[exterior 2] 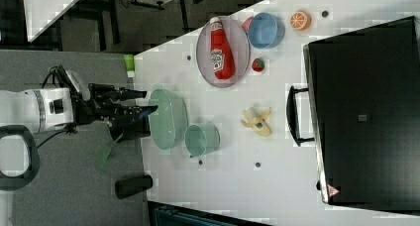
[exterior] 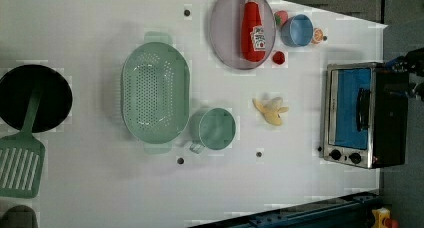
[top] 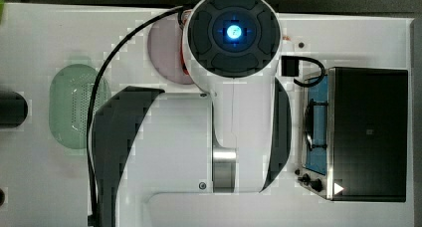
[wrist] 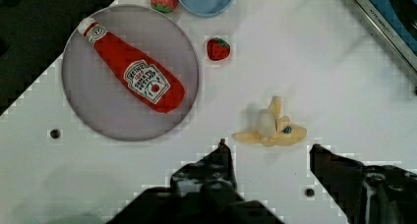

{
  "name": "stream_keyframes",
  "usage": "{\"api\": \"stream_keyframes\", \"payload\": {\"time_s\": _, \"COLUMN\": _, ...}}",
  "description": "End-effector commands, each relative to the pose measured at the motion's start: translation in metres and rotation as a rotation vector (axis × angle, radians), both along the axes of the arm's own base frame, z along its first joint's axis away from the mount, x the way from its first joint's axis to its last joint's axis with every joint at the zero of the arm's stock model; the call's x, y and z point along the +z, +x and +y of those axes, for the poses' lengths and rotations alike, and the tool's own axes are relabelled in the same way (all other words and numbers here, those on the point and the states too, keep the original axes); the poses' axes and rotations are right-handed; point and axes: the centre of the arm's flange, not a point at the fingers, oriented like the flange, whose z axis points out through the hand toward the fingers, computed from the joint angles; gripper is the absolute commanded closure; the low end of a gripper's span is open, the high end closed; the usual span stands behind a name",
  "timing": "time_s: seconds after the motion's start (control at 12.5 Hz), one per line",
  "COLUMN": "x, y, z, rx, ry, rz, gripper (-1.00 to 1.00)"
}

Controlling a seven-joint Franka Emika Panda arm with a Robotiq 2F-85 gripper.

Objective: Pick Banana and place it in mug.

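The banana (exterior: 271, 110), half peeled and yellow, lies on the white table between the mug and the toaster oven; I also see the banana (exterior 2: 256, 121) and the banana (wrist: 269, 130). The mug (exterior: 216, 129), a small pale-green cup, stands beside the colander, and the mug (exterior 2: 201, 139) is empty. My gripper (wrist: 268, 150) is open and holds nothing, with its dark fingers (wrist: 223, 160) apart above the table and the banana just ahead of the gap. In the right view the gripper (exterior 2: 146, 101) hangs high, over the colander's end.
A large green colander (exterior: 155, 98) sits beside the mug. A ketchup bottle (exterior: 253, 30) lies on a grey plate (exterior: 225, 33), with a blue cup (exterior: 296, 30) and strawberries nearby. A toaster oven (exterior: 360, 113) stands past the banana. A black pan (exterior: 32, 98) and a green spatula (exterior: 20, 158) lie far off.
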Motion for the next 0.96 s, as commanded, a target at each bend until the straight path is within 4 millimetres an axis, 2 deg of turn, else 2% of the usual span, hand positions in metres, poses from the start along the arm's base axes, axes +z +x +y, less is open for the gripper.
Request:
{"api": "stream_keyframes", "payload": {"time_s": 0.08, "x": 0.082, "y": -0.105, "z": -0.024, "rx": -0.013, "ry": 0.025, "rz": 0.029, "gripper": -0.59}}
{"api": "stream_keyframes", "payload": {"time_s": 0.24, "x": 0.078, "y": -0.105, "z": -0.024, "rx": -0.013, "ry": 0.025, "rz": 0.038, "gripper": -0.99}}
{"api": "stream_keyframes", "payload": {"time_s": 0.4, "x": 0.058, "y": -0.102, "z": -0.023, "rx": -0.009, "ry": 0.026, "rz": 0.078, "gripper": -1.0}}
{"api": "stream_keyframes", "payload": {"time_s": 0.72, "x": -0.023, "y": -0.086, "z": -0.022, "rx": 0.027, "ry": 0.027, "rz": 0.122, "gripper": -1.0}}
{"api": "stream_keyframes", "payload": {"time_s": 0.96, "x": -0.088, "y": -0.073, "z": -0.021, "rx": 0.147, "ry": 0.03, "rz": 0.099, "gripper": -1.0}}
